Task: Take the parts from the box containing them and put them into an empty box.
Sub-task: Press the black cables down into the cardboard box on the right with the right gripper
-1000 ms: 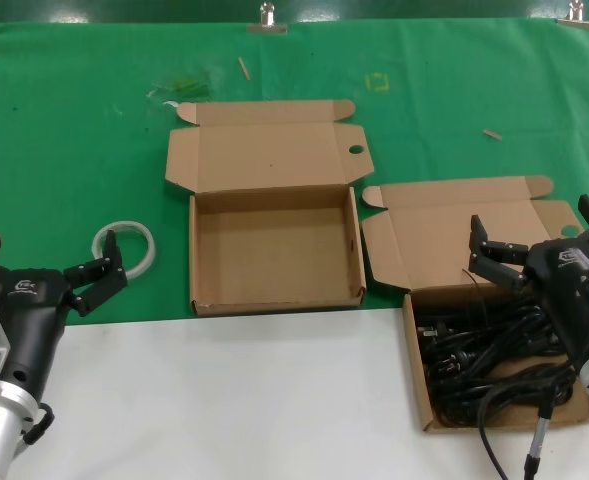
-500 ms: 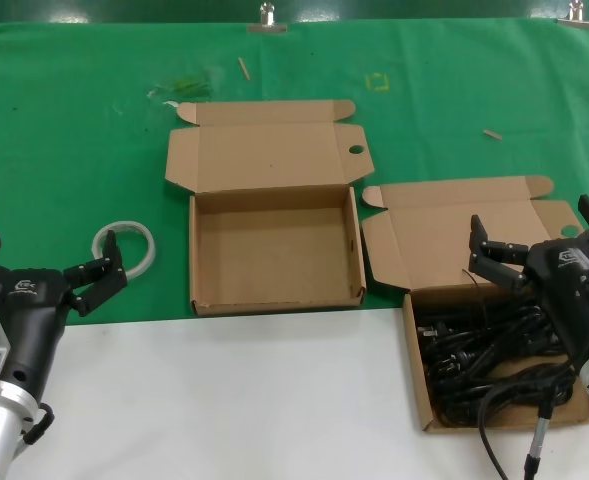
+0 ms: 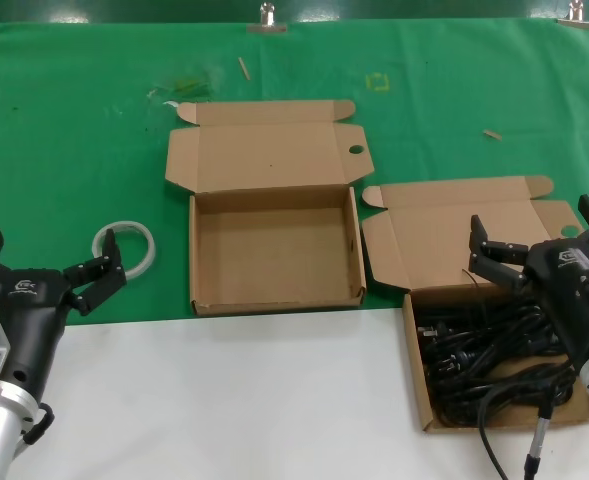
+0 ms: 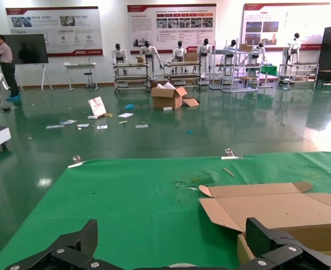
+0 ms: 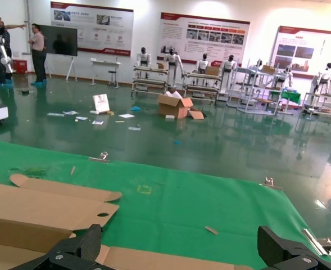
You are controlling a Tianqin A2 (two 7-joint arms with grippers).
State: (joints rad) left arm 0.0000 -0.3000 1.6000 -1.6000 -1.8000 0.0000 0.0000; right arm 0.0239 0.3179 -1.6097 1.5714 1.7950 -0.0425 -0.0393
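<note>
Black power cords [image 3: 484,352] lie tangled in the right-hand brown cardboard box [image 3: 411,350], whose flap lid [image 3: 454,225] lies open behind it. The empty box [image 3: 274,298] stands at the centre, lid folded back, with nothing inside. My right gripper [image 3: 532,222] hovers open over the far edge of the cord box, nothing between its fingers. My left gripper [image 3: 50,256] is open at the left, near the front edge of the green mat. The left wrist view shows the open left gripper [image 4: 172,236] and the empty box's lid [image 4: 277,209]. The right wrist view shows the open right gripper [image 5: 179,239].
A whitish tape ring [image 3: 124,247] lies on the green mat [image 3: 74,130] just right of the left gripper. White tabletop [image 3: 224,400] runs along the front. Small scraps [image 3: 491,133] dot the mat's far part. Metal clips [image 3: 267,18] hold the mat's far edge.
</note>
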